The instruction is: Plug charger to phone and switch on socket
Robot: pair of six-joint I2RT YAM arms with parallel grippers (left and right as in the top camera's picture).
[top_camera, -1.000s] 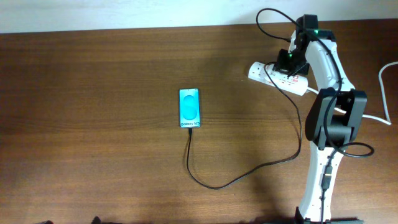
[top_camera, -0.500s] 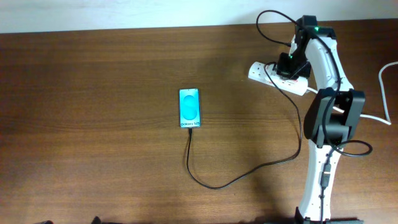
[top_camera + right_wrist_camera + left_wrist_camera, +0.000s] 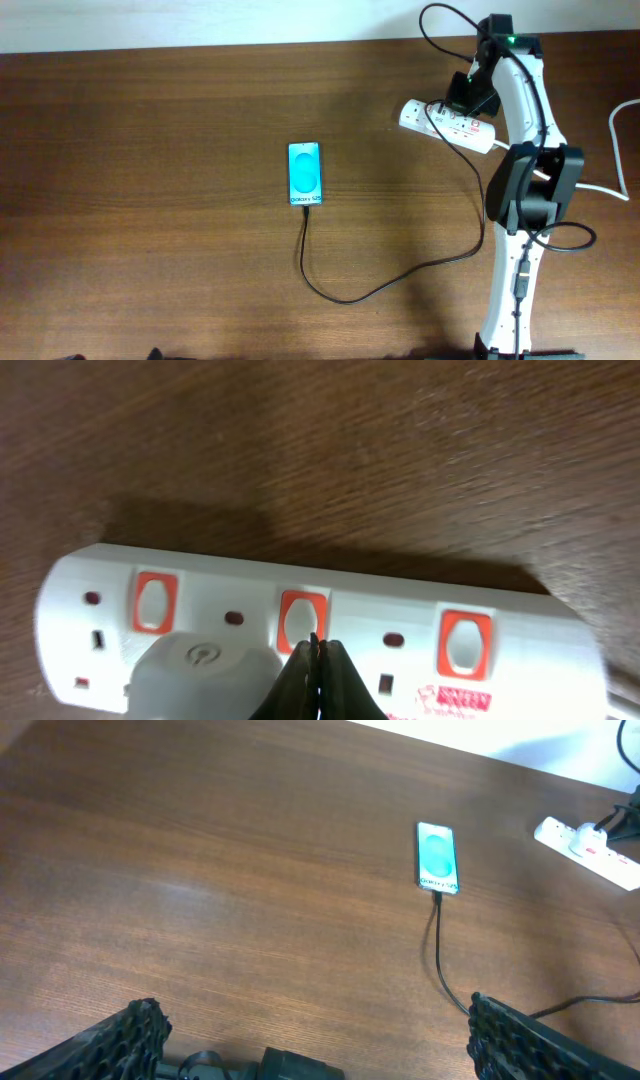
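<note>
**Change noted.** Over the last second the right gripper (image 3: 468,94) has shifted a little toward the far edge of the table, keeping above the socket (image 3: 420,115). The phone (image 3: 305,173) and the charger (image 3: 345,298) have not moved.

**Bearing on task.** The charger's tip sits at the phone's bottom edge and appears plugged in. Its cable loops across the table toward the socket. The switching step is judged to be the one in hand.

**Right arm.** It reaches out to the far right of the table with the wrist angled down over the socket. In the wrist view the fingers are pressed together, gripping nothing. Their tips lie at the lower edge of the middle red switch (image 3: 302,614), beside a pale plug (image 3: 200,665). Whether they bear on the switch or hover just above cannot be told.

**Left arm.** The left gripper (image 3: 312,1012) is spread fully wide, empty, high above the near edge and well apart from the phone.
</note>
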